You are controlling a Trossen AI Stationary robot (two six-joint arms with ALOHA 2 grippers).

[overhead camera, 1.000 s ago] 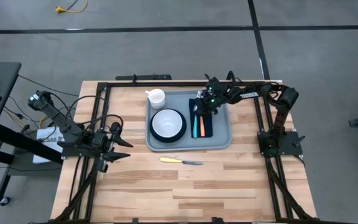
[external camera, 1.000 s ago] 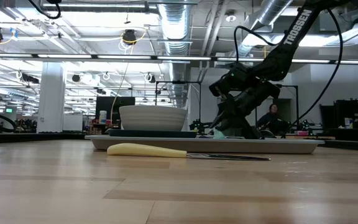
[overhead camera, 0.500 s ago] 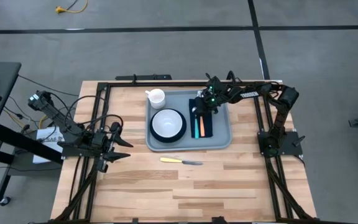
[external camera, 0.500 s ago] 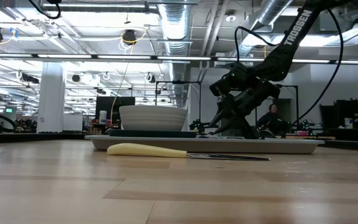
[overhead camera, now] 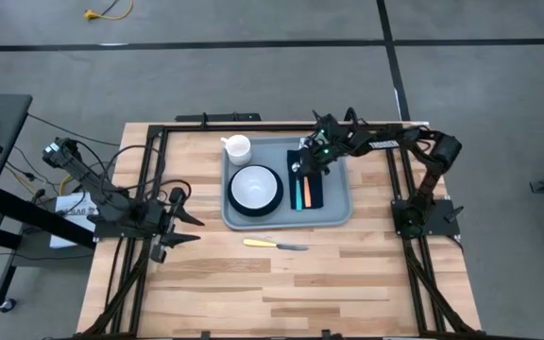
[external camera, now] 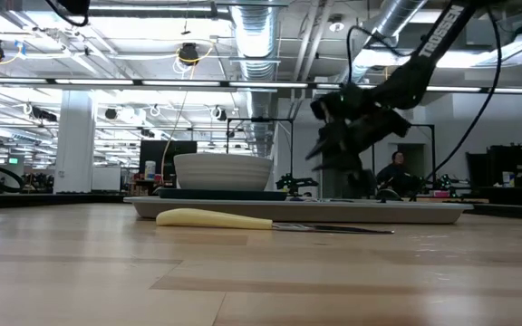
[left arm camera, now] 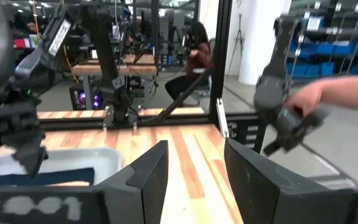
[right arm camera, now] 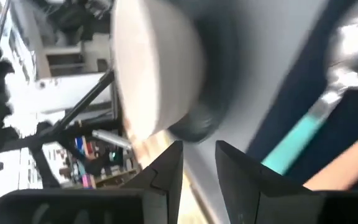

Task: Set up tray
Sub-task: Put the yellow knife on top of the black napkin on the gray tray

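Note:
The grey-blue tray [overhead camera: 335, 210] lies at the table's far middle. On it are a white bowl [overhead camera: 255, 185] on a dark teal plate, a white mug [overhead camera: 237, 147] and a navy napkin [overhead camera: 315, 194]. The napkin carries a teal-handled spoon [right arm camera: 291, 146] and an orange-handled utensil [overhead camera: 305, 192]. A yellow-handled knife [overhead camera: 274, 245] lies on the wood near the tray's near edge. My right gripper [overhead camera: 308, 161] is open and hovers above the napkin's far end, clear of the tray in the low view [external camera: 338, 149]. My left gripper [overhead camera: 182, 225] is open and waits left of the tray.
Black frame rails [overhead camera: 206, 121] run along the table's far, left and right sides. Bare wood [overhead camera: 281, 293] stretches from the knife to the near edge. In the left wrist view a seated person [left arm camera: 197, 56] and a hand [left arm camera: 328, 93] show beyond the table.
My right gripper has risen from just above the napkin on the tray to well clear of it, staying over the napkin's far end. The spoon has been lowered onto the napkin, and the orange-handled utensil stays lying there.

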